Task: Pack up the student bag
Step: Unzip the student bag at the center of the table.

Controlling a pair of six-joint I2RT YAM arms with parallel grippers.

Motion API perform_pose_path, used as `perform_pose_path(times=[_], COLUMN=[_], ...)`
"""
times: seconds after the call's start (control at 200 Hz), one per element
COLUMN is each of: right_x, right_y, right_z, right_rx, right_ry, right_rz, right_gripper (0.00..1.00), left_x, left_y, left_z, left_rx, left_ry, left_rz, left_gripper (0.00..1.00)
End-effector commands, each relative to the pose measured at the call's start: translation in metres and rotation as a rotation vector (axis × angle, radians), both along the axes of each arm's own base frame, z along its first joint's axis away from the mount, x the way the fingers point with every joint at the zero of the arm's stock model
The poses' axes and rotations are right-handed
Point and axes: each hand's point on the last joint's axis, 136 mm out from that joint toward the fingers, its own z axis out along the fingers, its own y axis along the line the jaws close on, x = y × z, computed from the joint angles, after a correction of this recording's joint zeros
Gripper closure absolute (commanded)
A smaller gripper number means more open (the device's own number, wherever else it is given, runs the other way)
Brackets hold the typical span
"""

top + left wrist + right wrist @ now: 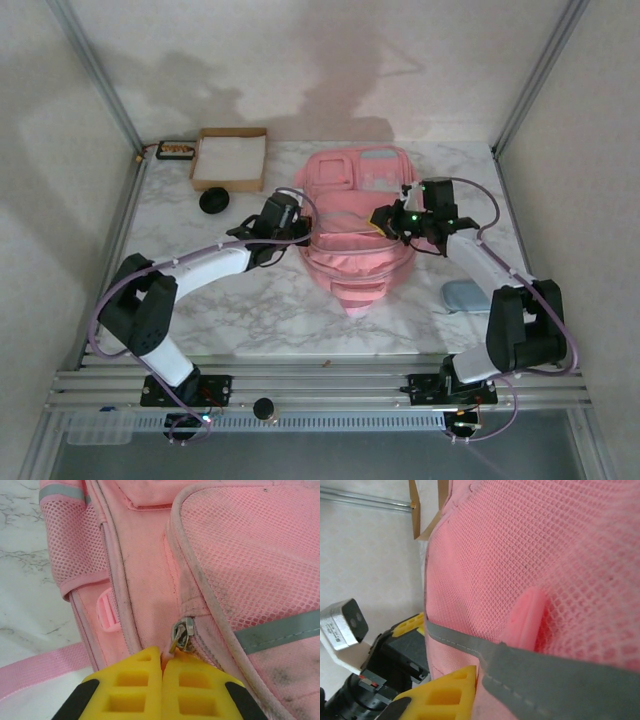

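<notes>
The pink student bag (352,215) lies in the middle of the marble table. My left gripper (300,233) is at its left side. In the left wrist view its yellow fingers (134,680) are shut on the pink pull tab of the metal zip slider (182,634), at the end of a mesh-fronted pocket. My right gripper (386,222) is at the bag's right side. One yellow finger (445,692) presses against the fabric under a grey reflective strip (545,672). The bag hides the other finger, so this gripper is shut on the bag's edge.
A brown cardboard box (230,158) with a white inside stands at the back left, with a small dark tray (176,150) beside it. A black round object (214,201) lies in front of the box. A pale blue object (468,296) rests near the right arm.
</notes>
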Motion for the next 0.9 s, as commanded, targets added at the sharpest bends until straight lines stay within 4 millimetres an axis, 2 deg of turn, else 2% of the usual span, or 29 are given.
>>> perform_pose_path(times=[0.0, 0.06, 0.215, 0.35, 0.421, 0.491, 0.526, 0.571, 0.611, 0.631, 0.671, 0.691, 0.781, 0.841, 0.896], right_x=[-0.009, -0.006, 0.017, 0.042, 0.05, 0.051, 0.05, 0.049, 0.047, 0.047, 0.044, 0.043, 0.037, 0.032, 0.027], right_y=[0.009, 0.024, 0.036, 0.015, 0.012, 0.015, 0.018, 0.018, 0.017, 0.014, 0.01, 0.006, -0.013, -0.034, -0.061], right_z=[0.003, 0.004, 0.013, 0.008, 0.004, 0.004, 0.006, 0.01, 0.013, 0.013, 0.016, 0.018, 0.021, 0.023, 0.024], right_rx=[-0.033, -0.046, -0.048, -0.157, -0.186, -0.195, -0.188, -0.187, -0.192, -0.202, -0.213, -0.218, -0.284, -0.334, -0.347], right_ry=[-0.023, -0.044, -0.09, -0.12, -0.116, -0.117, -0.121, -0.131, -0.133, -0.132, -0.133, -0.134, -0.118, -0.098, -0.066], right_rz=[0.121, 0.177, 0.268, 0.256, 0.257, 0.26, 0.258, 0.255, 0.25, 0.245, 0.235, 0.227, 0.168, 0.092, -0.023], right_gripper=[1.0, 1.0, 1.0, 1.0, 1.0, 1.0, 1.0, 0.93, 0.74, 0.68, 0.65, 0.63, 0.43, 0.37, 0.31], left_x=[0.024, 0.012, -0.026, -0.058, -0.063, -0.057, -0.052, -0.049, -0.048, -0.049, -0.053, -0.054, -0.057, -0.059, -0.06], left_y=[0.092, 0.083, 0.098, 0.094, 0.098, 0.102, 0.097, 0.085, 0.074, 0.067, 0.057, 0.054, 0.055, 0.041, 0.025], left_z=[-0.011, -0.018, -0.023, -0.027, -0.032, -0.03, -0.026, -0.021, -0.014, -0.012, -0.009, -0.008, 0.01, 0.034, 0.055], left_rx=[0.143, 0.151, 0.234, 0.127, 0.11, 0.137, 0.138, 0.138, 0.131, 0.125, 0.108, 0.107, 0.064, 0.004, -0.007], left_ry=[-0.047, -0.013, 0.008, 0.039, 0.057, 0.049, 0.045, 0.038, 0.024, 0.021, 0.019, 0.02, 0.004, -0.041, -0.097], left_rz=[0.354, 0.312, 0.399, 0.388, 0.405, 0.424, 0.405, 0.354, 0.307, 0.275, 0.212, 0.198, 0.209, 0.158, 0.09], left_gripper=[1.0, 1.0, 1.0, 1.0, 1.0, 1.0, 1.0, 1.0, 1.0, 0.94, 0.75, 0.69, 0.66, 0.61, 0.52])
